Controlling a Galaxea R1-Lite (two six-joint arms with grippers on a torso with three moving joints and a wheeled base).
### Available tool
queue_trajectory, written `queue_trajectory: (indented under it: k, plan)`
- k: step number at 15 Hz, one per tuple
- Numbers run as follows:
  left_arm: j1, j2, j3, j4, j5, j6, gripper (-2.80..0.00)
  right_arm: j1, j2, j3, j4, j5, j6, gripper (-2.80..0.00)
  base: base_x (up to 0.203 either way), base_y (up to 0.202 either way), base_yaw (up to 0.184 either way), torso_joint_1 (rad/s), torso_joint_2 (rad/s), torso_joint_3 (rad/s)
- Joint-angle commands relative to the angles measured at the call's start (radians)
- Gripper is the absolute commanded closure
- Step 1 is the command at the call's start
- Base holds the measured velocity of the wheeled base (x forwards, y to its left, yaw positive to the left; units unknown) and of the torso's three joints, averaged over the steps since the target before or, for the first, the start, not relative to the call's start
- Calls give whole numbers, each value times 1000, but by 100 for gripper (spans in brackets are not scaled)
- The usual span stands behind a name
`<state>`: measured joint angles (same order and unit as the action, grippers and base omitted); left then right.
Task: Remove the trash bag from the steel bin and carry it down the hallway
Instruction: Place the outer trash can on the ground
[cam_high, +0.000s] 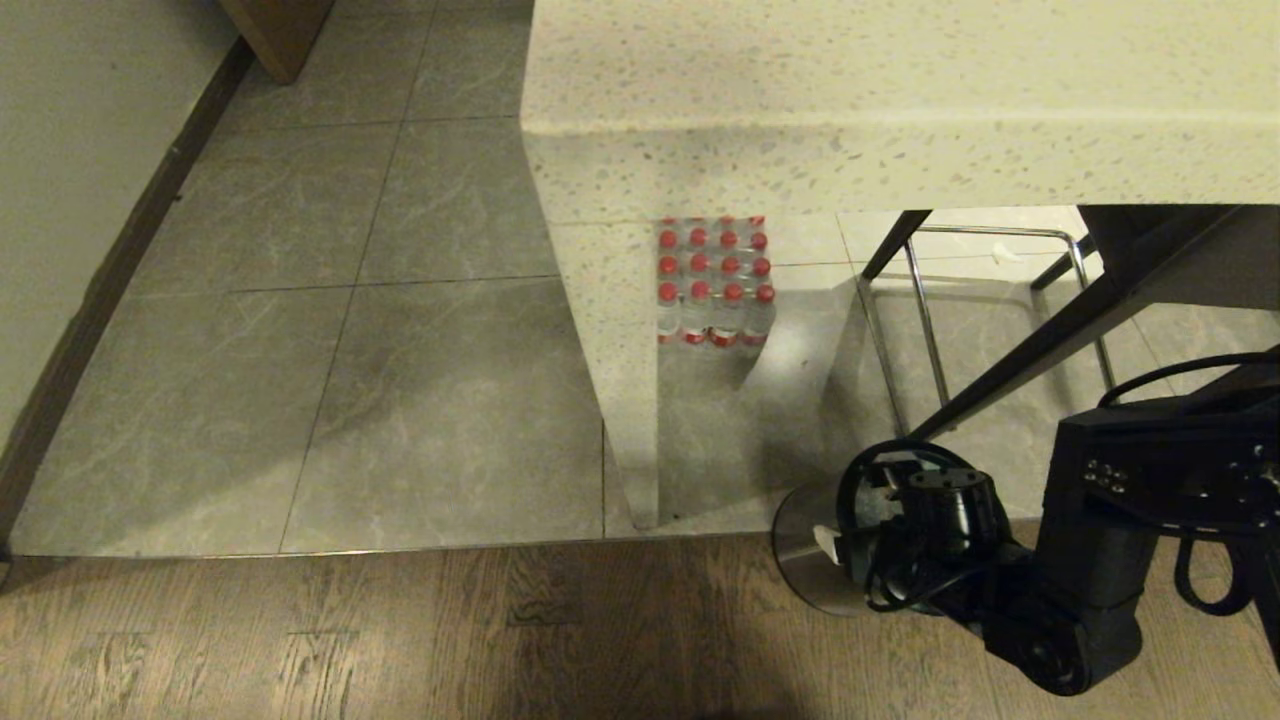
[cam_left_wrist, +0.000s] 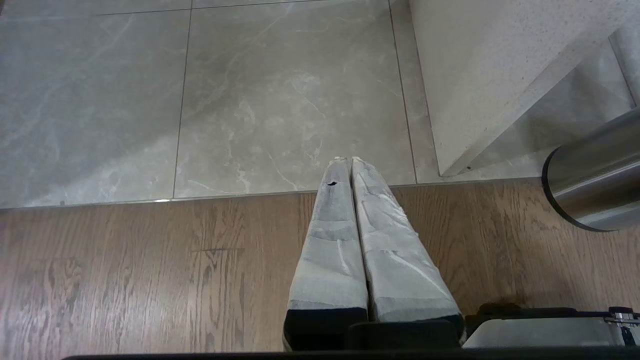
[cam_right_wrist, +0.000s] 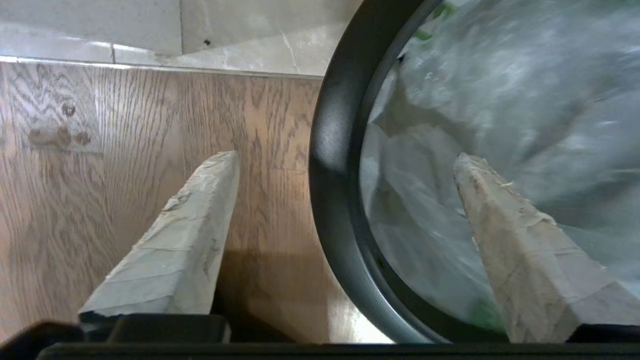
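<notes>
**Inspector A:** Start with the steel bin (cam_high: 805, 560). Position and edges?

**Inspector B:** It stands across the metal strip where wood meets the grey tiles (cam_high: 400, 400). The white speckled surface (cam_high: 900, 90) overhangs beyond it, and the support panel's (cam_high: 625, 400) lower corner comes down near the bin. The right arm covers most of the bin's top in the head view.

**Inspector A:** Right end effector?

**Inspector B:** The right end effector (cam_right_wrist: 345, 160) is directly over the bin's black rim (cam_right_wrist: 332, 165), fingers spread wide. One finger hangs outside the rim over wood, the other inside the opening. Neither pinches anything.

**Inspector A:** The trash bag?

**Inspector B:** The trash bag (cam_right_wrist: 500, 100) lies inside the bin, translucent white with green marks, crumpled against the rim.

**Inspector A:** Left side?

**Inspector B:** The left end effector (cam_left_wrist: 349, 162) hangs above the wood floor, well apart from the bin, fingers pressed together, nothing between them.

**Inspector A:** Open room?

**Inspector B:** Tiled floor opens broadly away from the bin toward the wall's dark baseboard (cam_high: 100, 300).

**Inspector A:** Counts?

**Inspector B:** One bin, one bag. One pack of red-capped bottles (cam_high: 715, 285) beyond the bin under the surface; twelve caps countable. One chrome chair frame (cam_high: 990, 290) alongside.
</notes>
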<state>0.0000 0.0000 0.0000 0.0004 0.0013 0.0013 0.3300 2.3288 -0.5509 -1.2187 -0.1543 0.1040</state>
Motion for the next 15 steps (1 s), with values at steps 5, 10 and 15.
queue_trajectory:
  k: [5,10,15]
  plan:
    - [0,0,1,0,0,0,0,13,122,-90,-51,-1,26,-280,0,0,0,0,0,0]
    - [0,0,0,0,0,0,0,12,127,-103,-55,-24,13,0,0,0,0,0,0,0]
    - [0,0,1,0,0,0,0,14,113,-96,-56,-37,14,0,0,0,0,0,0,0]
